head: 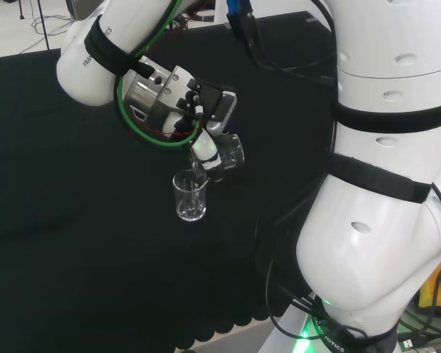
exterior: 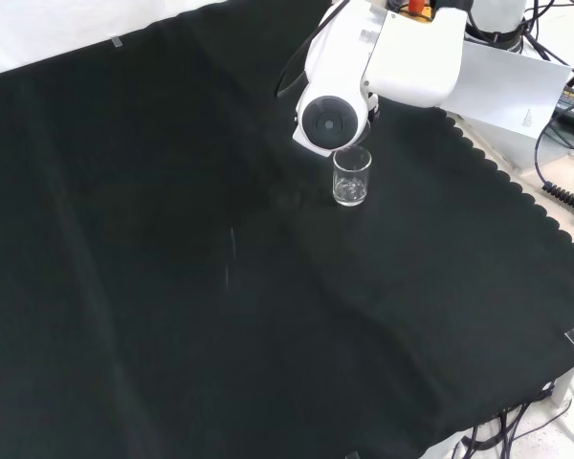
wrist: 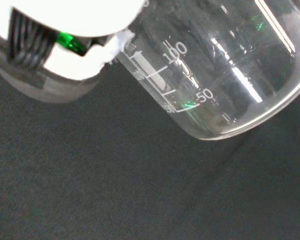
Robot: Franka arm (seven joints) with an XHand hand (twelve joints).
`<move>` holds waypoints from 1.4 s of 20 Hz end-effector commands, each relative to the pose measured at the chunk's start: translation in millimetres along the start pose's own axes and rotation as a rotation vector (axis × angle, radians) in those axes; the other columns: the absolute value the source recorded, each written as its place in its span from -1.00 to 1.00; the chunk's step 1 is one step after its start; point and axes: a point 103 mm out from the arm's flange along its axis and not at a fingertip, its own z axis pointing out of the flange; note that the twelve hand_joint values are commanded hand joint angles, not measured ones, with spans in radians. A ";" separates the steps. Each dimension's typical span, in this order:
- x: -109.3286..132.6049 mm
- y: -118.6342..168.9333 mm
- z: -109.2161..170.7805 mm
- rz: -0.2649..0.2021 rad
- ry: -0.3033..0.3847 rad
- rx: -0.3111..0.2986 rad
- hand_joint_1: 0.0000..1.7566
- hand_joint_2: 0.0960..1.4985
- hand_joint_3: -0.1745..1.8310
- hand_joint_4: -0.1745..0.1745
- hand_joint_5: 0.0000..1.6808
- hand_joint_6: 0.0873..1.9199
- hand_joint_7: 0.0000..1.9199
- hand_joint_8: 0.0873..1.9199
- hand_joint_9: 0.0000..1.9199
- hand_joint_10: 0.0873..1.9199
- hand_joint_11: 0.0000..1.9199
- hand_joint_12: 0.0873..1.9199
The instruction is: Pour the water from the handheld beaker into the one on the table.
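In the head view my hand (head: 206,136) is curled round a clear glass beaker (head: 229,153) that is tipped over, its mouth just above a second clear beaker (head: 189,195) standing upright on the black cloth. The front view shows that standing beaker (exterior: 352,177) just below the arm's white link with its round grey cap (exterior: 325,121); there seems to be a little water at its bottom. In the wrist view the held beaker (wrist: 215,70) lies tilted, close and large, with printed volume marks on its wall, beside a white part of the hand (wrist: 75,30).
The arm's big white links (head: 382,184) stand at the right of the head view. The cloth's scalloped edge (exterior: 517,182) runs along the right of the front view, with cables and a white sheet (exterior: 512,91) beyond it.
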 end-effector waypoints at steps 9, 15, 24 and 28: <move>2.3 0.2 -3.2 -0.015 -0.006 -0.042 0.49 -0.25 -0.09 -1.00 0.47 -0.29 0.35 -0.32 0.83 -1.00 0.46 -0.35; 1.0 -5.9 -5.0 -0.078 0.054 -0.186 0.49 -0.25 -0.09 -1.00 0.47 -0.28 0.35 -0.31 0.83 -1.00 0.46 -0.35; -18.8 3.5 10.6 -0.172 0.248 -0.378 0.49 -0.25 -0.09 -1.00 0.47 -0.28 0.35 -0.31 0.83 -1.00 0.45 -0.35; -25.8 7.8 16.8 -0.201 0.281 -0.459 0.49 -0.25 -0.09 -1.00 0.47 -0.28 0.34 -0.31 0.83 -1.00 0.45 -0.35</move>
